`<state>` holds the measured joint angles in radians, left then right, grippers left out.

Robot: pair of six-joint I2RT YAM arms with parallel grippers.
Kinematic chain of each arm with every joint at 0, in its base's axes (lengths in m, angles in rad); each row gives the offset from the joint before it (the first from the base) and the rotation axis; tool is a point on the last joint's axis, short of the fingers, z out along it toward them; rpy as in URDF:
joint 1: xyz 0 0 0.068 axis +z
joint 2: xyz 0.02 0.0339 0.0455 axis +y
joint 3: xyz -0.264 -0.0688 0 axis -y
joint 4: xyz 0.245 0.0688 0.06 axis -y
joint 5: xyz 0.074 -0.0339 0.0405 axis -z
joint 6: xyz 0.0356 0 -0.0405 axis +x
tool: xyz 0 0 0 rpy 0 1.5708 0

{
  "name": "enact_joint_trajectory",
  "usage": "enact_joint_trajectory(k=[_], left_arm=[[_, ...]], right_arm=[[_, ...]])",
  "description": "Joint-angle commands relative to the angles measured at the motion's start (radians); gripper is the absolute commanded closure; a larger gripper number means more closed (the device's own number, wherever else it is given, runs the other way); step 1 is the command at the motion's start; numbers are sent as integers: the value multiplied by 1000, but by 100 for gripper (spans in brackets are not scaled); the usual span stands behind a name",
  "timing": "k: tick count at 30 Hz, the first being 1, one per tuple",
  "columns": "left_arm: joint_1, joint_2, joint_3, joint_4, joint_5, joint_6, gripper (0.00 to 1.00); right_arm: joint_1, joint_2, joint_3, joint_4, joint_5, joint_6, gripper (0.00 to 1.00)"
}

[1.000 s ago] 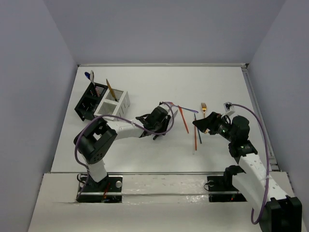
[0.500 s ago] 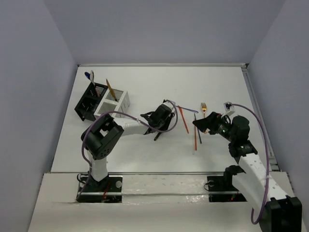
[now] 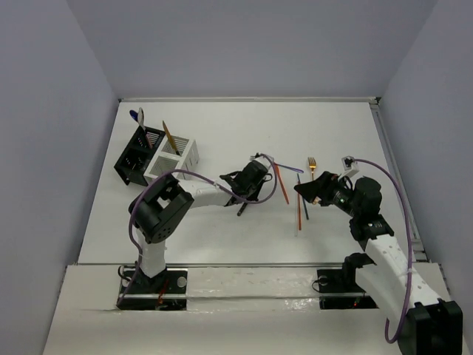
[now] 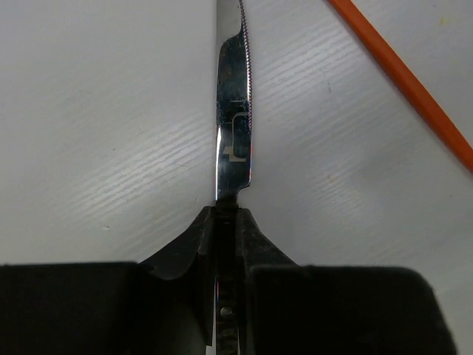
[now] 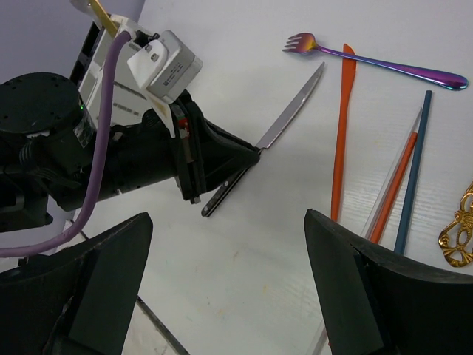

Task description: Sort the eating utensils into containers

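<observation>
**Knife.** The silver, serrated knife [image 4: 235, 133] is about the middle of the desk [image 3: 222, 126] and appears to lie flat on it. Its long axis runs diagonally. The handle end points toward the near edge, and the blade tip points toward the far edge and a little to the right, at the head of the purple fork [image 5: 369, 59].

**Left gripper.** The left gripper [image 4: 225, 222] is clamped on the knife where blade meets handle, with both jaws pressed against the metal.

**Right gripper.** The right gripper [image 3: 309, 188] hangs over the right half of the desk. Its jaws are spread wide with nothing between them.

**Loose pieces.**
- An orange stick [image 5: 341, 133] lies just to the right of the blade, apart from it.
- The purple fork's handle crosses the far tip of the orange stick.
- A blue stick [image 5: 414, 170] and a gold fork [image 3: 312, 164] lie nearer the right edge.

**Containers.** The black caddy [image 3: 133, 159] and the white caddy [image 3: 177, 157] stand joined side by side near the far left corner. A blue spoon [image 3: 136, 116] stands in the black one. A gold-coloured piece [image 3: 170, 137] leans in the white one.

**Surface.** The desk top is white and matt with a faint grain.

**Room.** Plain pale lilac walls [image 3: 259, 44] close in on the left, far and right sides.
</observation>
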<state>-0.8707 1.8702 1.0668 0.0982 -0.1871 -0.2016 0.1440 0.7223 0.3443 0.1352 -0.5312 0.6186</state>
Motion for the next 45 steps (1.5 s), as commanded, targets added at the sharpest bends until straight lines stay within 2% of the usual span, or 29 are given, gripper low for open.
enact_joint_trajectory(k=[1, 8, 16, 19, 22, 25, 29, 35, 40, 45], left_arm=[[-63, -42, -39, -144, 40, -9, 100], [-140, -158, -99, -222, 51, -45, 100], [-151, -508, -229, -219, 5, -151, 100], [-113, -598, -223, -186, -61, -192, 100], [-30, -672, -217, -106, -150, -213, 100], [117, -721, -206, -20, -155, -226, 100], [275, -721, -167, 113, -144, -249, 100], [416, -617, -16, 149, -224, -205, 100], [518, -516, 56, 199, -271, -116, 100], [564, -467, 19, 346, -351, -1, 100]], right_arm=[[14, -1, -8, 53, -3, -3, 11], [14, -4, -8, 52, 2, -5, 11], [14, -11, -10, 52, 4, -6, 11], [14, -12, -8, 52, 5, -5, 11], [14, -14, -11, 52, 8, -5, 11], [14, -11, -11, 53, 7, -5, 11], [14, -9, -11, 55, 7, -5, 11], [14, -6, -11, 58, 0, -2, 11], [14, -12, -13, 57, -3, -2, 11], [14, -12, -14, 60, -3, 0, 11]])
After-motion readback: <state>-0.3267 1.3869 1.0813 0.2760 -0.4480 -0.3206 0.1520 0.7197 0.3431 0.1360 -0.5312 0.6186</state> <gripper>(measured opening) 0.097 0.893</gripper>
